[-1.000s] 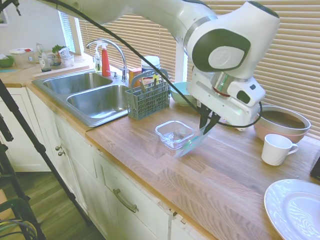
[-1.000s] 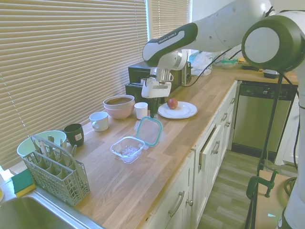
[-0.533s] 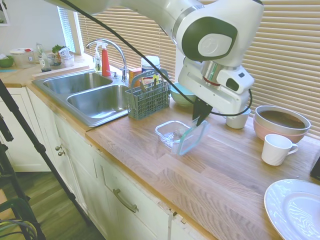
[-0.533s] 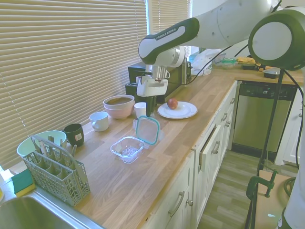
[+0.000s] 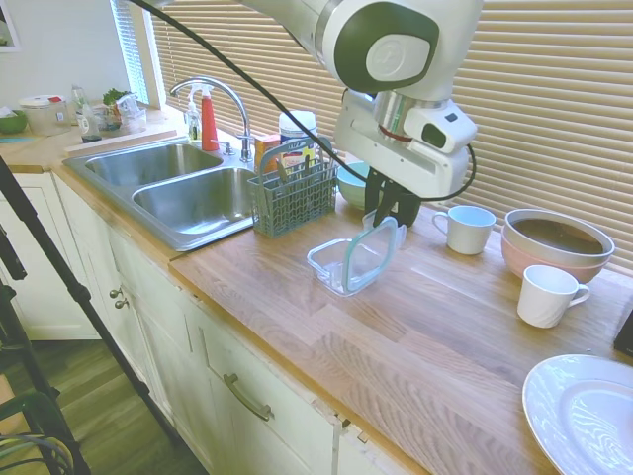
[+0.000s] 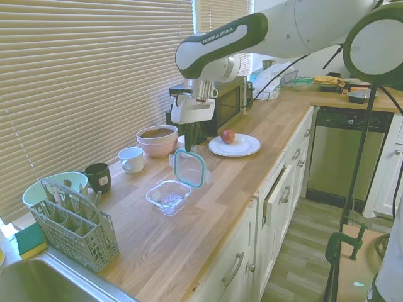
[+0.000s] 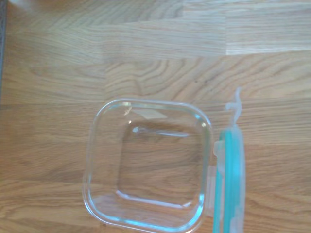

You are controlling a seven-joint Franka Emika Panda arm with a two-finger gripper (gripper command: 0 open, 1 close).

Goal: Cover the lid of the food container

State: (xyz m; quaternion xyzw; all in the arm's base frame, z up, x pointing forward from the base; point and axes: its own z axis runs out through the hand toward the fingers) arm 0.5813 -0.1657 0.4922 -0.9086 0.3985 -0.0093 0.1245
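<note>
The clear rounded-square food container point(image 5: 336, 263) point(image 6: 168, 197) point(image 7: 148, 165) sits open on the wooden counter. Just above and beside it hangs the clear lid with its teal rim point(image 5: 375, 253) point(image 6: 189, 168) point(image 7: 229, 182), held nearly on edge. My gripper point(image 5: 392, 216) point(image 6: 188, 146) is shut on the lid's top edge. In the wrist view the lid shows edge-on next to the container, which has nothing in it.
A grey cutlery rack point(image 5: 291, 194) and a double sink point(image 5: 183, 190) lie beyond the container. A mint bowl point(image 6: 58, 186), dark mug point(image 6: 97, 177), white cups point(image 5: 467, 229) point(image 5: 548, 295), a pink bowl point(image 5: 557, 241) and a white plate with an apple point(image 6: 234, 145) stand around.
The gripper has carried the lid up and toward the container, tipping it from a low slant to nearly upright above the container's edge.
</note>
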